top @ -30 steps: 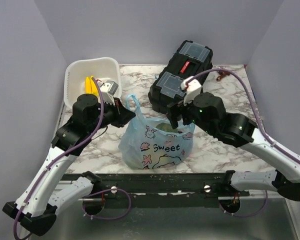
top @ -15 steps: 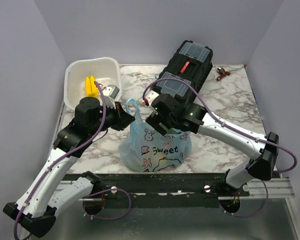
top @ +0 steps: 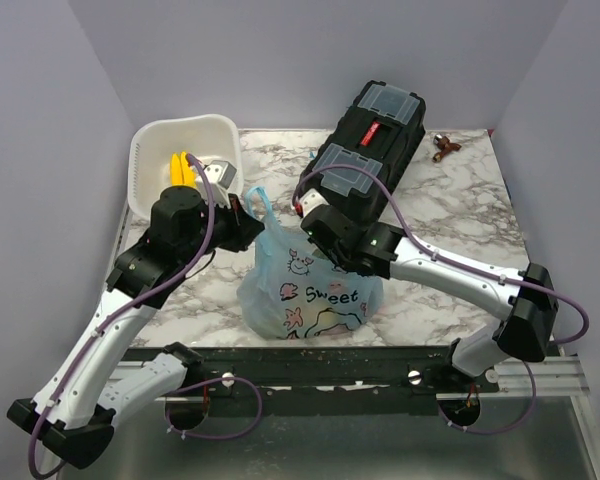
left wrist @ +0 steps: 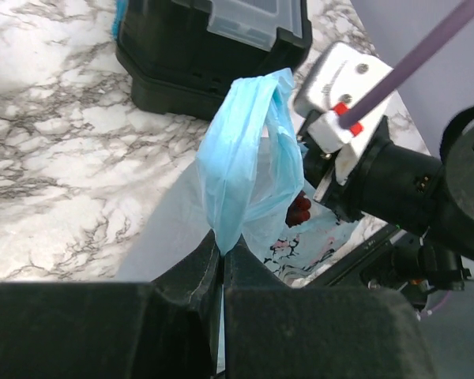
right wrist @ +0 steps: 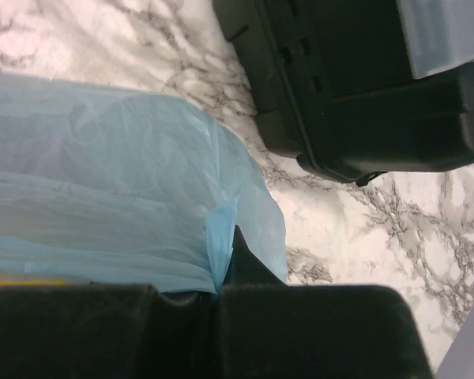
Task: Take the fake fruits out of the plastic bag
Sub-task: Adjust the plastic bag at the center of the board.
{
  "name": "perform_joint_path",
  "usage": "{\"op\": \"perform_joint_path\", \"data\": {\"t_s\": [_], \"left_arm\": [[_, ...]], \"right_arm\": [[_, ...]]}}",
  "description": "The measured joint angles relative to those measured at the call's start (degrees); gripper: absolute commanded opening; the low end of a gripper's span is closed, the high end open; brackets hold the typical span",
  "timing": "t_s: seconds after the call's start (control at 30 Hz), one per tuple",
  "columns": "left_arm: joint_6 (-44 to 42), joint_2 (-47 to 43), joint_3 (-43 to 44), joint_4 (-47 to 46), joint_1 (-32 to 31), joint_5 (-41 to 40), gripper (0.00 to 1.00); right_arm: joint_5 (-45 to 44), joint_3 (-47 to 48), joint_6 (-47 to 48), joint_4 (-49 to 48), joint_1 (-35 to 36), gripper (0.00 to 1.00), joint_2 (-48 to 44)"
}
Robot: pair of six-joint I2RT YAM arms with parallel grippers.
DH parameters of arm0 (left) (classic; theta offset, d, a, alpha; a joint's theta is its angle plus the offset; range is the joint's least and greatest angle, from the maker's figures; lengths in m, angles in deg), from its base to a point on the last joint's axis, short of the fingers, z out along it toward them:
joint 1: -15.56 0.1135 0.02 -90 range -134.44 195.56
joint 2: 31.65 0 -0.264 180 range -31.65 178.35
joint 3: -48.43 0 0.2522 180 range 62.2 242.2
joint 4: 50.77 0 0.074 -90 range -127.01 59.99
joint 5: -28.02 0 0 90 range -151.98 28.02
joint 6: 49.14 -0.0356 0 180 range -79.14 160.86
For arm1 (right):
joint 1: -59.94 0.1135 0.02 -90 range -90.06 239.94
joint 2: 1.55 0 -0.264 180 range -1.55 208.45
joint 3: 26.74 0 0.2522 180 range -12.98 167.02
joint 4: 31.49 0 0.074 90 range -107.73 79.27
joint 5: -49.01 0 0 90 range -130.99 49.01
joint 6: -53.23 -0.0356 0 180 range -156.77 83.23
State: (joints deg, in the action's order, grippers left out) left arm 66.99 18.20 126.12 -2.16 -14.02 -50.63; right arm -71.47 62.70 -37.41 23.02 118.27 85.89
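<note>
The light-blue plastic bag point(top: 310, 295) with its cartoon print stands upright at the table's front middle. My left gripper point(top: 248, 208) is shut on the bag's loop handle point(left wrist: 241, 150), pinching it at the fingertips point(left wrist: 221, 246) and holding it up. From the right side, my right gripper point(top: 332, 258) is shut on a fold of the bag's rim point(right wrist: 221, 237). In the left wrist view a dark red fruit point(left wrist: 299, 210) shows inside the bag's mouth. A sliver of yellow point(right wrist: 20, 282) lies under the film in the right wrist view. Other fruits are hidden.
A black toolbox point(top: 365, 135) lies just behind the bag, close to my right wrist. A white basket point(top: 152, 150) at the back left holds yellow ridged sticks point(top: 183, 170). A small brown-red object point(top: 443, 146) lies at the back right.
My right gripper came down from above the bag's mouth to its right rim and shut on the film. The left gripper kept its hold on the handle and shifted slightly.
</note>
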Motion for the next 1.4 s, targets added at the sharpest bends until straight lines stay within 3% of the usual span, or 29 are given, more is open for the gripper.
{"op": "perform_joint_path", "data": {"t_s": [0.23, 0.43, 0.5, 0.53, 0.6, 0.73, 1.1, 1.27, 1.4], "left_arm": [[-1.22, 4.09, 6.93, 1.49, 0.61, -5.42, 0.00], [-3.54, 6.91, 11.82, 3.63, 1.62, -7.19, 0.11], [-3.87, 7.15, 12.28, 4.63, 2.47, -7.89, 0.28], [-4.02, 6.93, 12.17, 5.40, 2.95, -8.22, 0.50], [-4.00, 6.43, 11.89, 6.01, 3.54, -8.76, 0.75], [-1.77, 5.03, 11.87, 8.83, 4.00, -9.57, 0.98], [17.99, -7.61, -1.75, 8.20, 3.58, 6.75, 0.99], [29.59, -15.23, -11.76, 5.01, -0.55, 6.01, 0.99], [28.65, -18.53, -17.51, 3.67, -2.43, 3.13, 0.99]], "right_arm": [[-4.74, -0.02, -7.93, -5.33, 0.09, 0.01, -2.32], [-2.58, 0.02, -13.22, -10.71, 0.07, 0.01, -7.87], [-1.77, 0.04, -14.58, -11.54, 0.07, 0.01, -8.02], [-1.49, 0.04, -15.08, -11.65, 0.07, 0.01, -7.74], [-1.25, 0.24, -15.93, -11.52, 0.07, 0.01, -6.78], [-1.11, 4.52, -17.55, -9.20, -0.04, 0.01, -3.28], [3.87, 8.57, -25.16, -7.30, -0.20, 0.01, -3.72], [7.04, 6.40, -26.99, -7.63, -0.22, 0.01, -7.26], [8.35, 1.49, -26.73, -10.56, -0.22, 0.01, -10.25]]}}
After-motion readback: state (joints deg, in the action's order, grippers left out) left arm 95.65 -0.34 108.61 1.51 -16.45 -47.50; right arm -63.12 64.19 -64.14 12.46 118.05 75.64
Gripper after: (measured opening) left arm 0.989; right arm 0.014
